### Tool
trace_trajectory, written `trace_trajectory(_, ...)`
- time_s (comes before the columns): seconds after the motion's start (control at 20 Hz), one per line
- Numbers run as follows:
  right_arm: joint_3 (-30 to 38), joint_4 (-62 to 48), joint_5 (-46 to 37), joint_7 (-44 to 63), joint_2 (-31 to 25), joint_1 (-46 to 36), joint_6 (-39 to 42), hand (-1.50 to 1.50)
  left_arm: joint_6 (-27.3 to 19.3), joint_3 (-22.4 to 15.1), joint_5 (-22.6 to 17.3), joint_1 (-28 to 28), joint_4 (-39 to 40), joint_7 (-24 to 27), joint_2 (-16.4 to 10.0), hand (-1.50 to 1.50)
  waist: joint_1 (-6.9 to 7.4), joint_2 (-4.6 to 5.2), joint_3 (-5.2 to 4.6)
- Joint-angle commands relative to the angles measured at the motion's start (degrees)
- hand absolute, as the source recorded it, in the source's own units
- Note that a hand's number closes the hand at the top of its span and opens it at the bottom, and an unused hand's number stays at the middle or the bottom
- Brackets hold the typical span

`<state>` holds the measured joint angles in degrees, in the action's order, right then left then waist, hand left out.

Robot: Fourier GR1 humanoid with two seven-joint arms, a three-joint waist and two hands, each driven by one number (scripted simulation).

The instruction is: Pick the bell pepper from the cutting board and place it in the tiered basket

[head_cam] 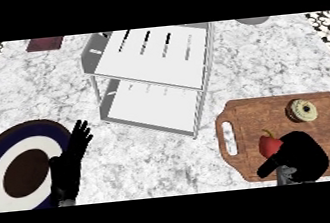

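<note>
A red bell pepper point(269, 143) lies on the brown wooden cutting board point(253, 112) at the right. My right hand point(300, 159) sits right in front of it at the board's lower edge, fingers curled against the pepper's right side and partly hiding it. The white tiered basket point(153, 74) stands at the top centre, both shelves bare. My left hand point(70, 160) rests open, fingers up, at the lower left beside a plate.
A round pale bagel-like item point(302, 110) lies on the board behind the pepper. A dark blue and white plate point(10, 163) with a brown centre fills the lower left. A dark red object point(46, 43) lies at the top left; a grey object point(252, 20) at the top right.
</note>
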<state>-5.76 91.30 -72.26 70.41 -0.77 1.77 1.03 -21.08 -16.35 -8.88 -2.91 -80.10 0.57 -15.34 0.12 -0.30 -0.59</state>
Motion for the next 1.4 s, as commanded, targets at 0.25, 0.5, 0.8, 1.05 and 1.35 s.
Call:
trace_trajectory(0.25, -2.98, -8.53, -6.83, 9.77, 0.72, -5.21, -2.39, 1.5, -0.16, 0.15, 1.55, -0.39, -0.84, -3.12, 0.31, 0.0, 0.38, 0.36, 0.61)
trace_trajectory(0.5, -4.86, -8.33, -6.33, -7.3, 0.73, -8.18, 3.1, 1.5, 1.29, 1.89, 1.13, 0.57, 1.94, -0.17, 0.96, 0.0, 0.52, 0.38, 0.59)
trace_trajectory(0.8, -19.61, 0.31, 4.57, -31.88, 0.71, -3.06, 8.5, 1.5, 2.23, 2.16, 0.68, -0.2, 1.76, -0.16, -0.23, 0.0, 0.92, 0.16, 0.64)
trace_trajectory(1.05, -20.02, 21.24, 10.71, -27.45, 0.75, -1.31, 10.91, 1.5, -0.51, 0.22, 2.47, -1.85, 0.9, 0.23, 3.02, 0.0, -0.82, -0.13, 0.59)
trace_trajectory(1.35, -19.75, 42.92, 14.28, -19.0, 0.76, -6.17, 14.69, 1.5, 1.67, 3.07, 0.71, -1.59, 0.09, -0.44, 0.28, 0.0, -0.71, -0.14, 0.52)
